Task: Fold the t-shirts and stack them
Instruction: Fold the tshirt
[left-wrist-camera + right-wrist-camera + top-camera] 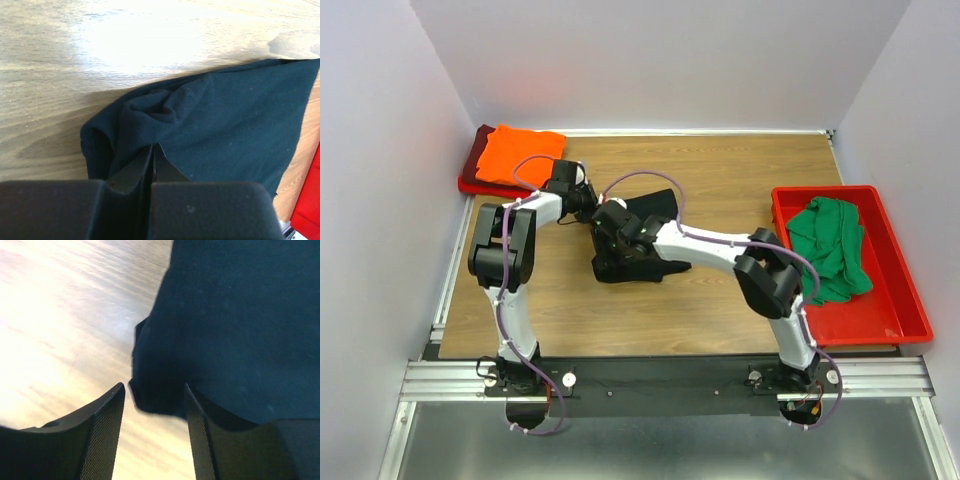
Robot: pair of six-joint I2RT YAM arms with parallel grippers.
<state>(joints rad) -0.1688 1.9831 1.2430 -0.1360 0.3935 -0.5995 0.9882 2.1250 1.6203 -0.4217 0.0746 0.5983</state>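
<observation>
The black t-shirt [640,262] lies partly folded in the middle of the table. My left gripper [588,203] is at its upper left edge. In the left wrist view that gripper [152,146] is shut on a bunched fold of the black cloth [225,115]. My right gripper [610,228] sits just beside it, over the shirt's left side. Its jaws [154,392] are open, and a corner of the black cloth [240,315] lies just ahead of the gap. The orange t-shirt [518,155] lies folded on the dark red one [481,148] at the back left. The green t-shirt [835,248] is crumpled in the red bin [880,330].
The red bin stands along the table's right edge, and its corner [307,212] shows in the left wrist view. White walls close in the back and both sides. Bare wood [620,320] stretches in front of the black shirt.
</observation>
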